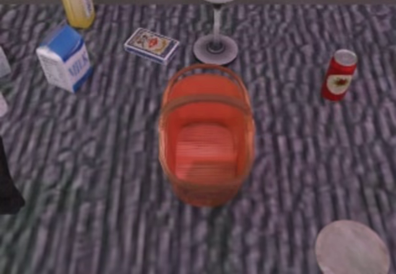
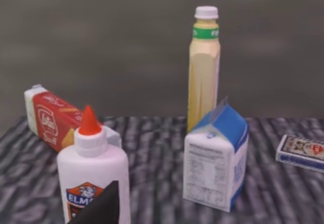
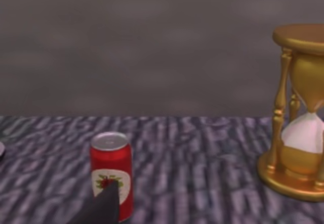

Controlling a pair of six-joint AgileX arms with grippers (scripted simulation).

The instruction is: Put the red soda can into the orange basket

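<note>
Left arm sits at the 9 o'clock edge of the surface [image 1: 124, 181]; gripper states cannot be told. The red soda can [image 1: 338, 75] stands upright at 2 o'clock, well apart from the orange basket [image 1: 166, 139] at centre, which shows only its slatted bottom.

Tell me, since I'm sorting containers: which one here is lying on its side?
The red-and-white box at the table's left; the glue bottle, milk carton and yellow bottle stand upright.
</note>
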